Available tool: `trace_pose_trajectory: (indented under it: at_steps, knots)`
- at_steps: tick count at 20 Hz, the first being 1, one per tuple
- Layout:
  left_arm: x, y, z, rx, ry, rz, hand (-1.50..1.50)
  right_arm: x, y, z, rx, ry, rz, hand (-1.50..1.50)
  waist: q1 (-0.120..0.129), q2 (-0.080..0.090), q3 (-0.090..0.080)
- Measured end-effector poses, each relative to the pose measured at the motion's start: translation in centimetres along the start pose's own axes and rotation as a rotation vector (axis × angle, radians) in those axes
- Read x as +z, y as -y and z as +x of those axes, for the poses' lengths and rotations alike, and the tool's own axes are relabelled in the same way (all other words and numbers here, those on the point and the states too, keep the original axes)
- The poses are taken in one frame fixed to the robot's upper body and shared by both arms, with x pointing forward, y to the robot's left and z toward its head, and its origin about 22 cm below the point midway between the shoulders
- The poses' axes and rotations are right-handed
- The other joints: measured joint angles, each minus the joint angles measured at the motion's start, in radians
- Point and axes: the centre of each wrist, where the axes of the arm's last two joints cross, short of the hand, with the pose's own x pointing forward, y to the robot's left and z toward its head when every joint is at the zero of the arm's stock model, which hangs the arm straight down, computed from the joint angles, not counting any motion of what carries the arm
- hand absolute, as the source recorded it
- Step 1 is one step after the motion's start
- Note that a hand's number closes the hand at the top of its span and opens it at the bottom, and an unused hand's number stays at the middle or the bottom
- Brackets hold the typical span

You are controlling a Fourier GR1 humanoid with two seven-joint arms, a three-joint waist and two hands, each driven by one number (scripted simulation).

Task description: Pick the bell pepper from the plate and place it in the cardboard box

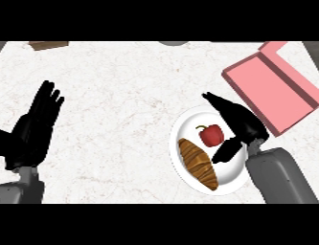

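A red bell pepper (pixel 212 135) with a green stem lies on the white plate (pixel 184 128), above a brown croissant (pixel 199 163). My right hand (pixel 238 120) hovers at the plate's right side, fingers straight and pointing up-left past the pepper, thumb hanging low just right of it. The hand is open and holds nothing. The pink box (pixel 279 86) lies open at the upper right, just beyond that hand. My left hand (pixel 36 125) rests open at the left, fingers up.
A brown object (pixel 49 45) sits at the counter's far edge, upper left. A grey round thing (pixel 172 43) peeks in at the top middle. Dark floor shows beyond the counter's top corners. White marbled counter spreads between the two hands.
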Motion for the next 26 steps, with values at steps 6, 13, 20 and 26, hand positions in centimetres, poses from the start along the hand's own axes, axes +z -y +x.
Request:
trace_pose_trajectory:
  at_steps: [6,13,20,26]
  knots:
    - [-0.4,0.0,-0.2,0.008,-0.003,0.005,0.00,-0.1,-0.6,-1.4,-0.004,-0.002,0.008,-1.50,-0.001,0.000,0.000]
    - [-0.3,0.6,-0.1,0.006,0.000,-0.002,0.00,-0.9,-1.7,-1.3,0.013,-0.004,0.018,-1.50,0.000,0.000,0.000]
    - [-0.1,0.2,0.7,-0.001,-0.001,0.002,0.00,-1.3,-2.9,-1.1,0.036,0.014,0.012,1.50,0.000,0.000,0.000]
    - [-0.2,-0.1,0.3,0.003,0.001,0.000,0.00,-1.0,-2.5,-1.6,0.128,0.076,-0.026,1.50,0.000,0.000,0.000]
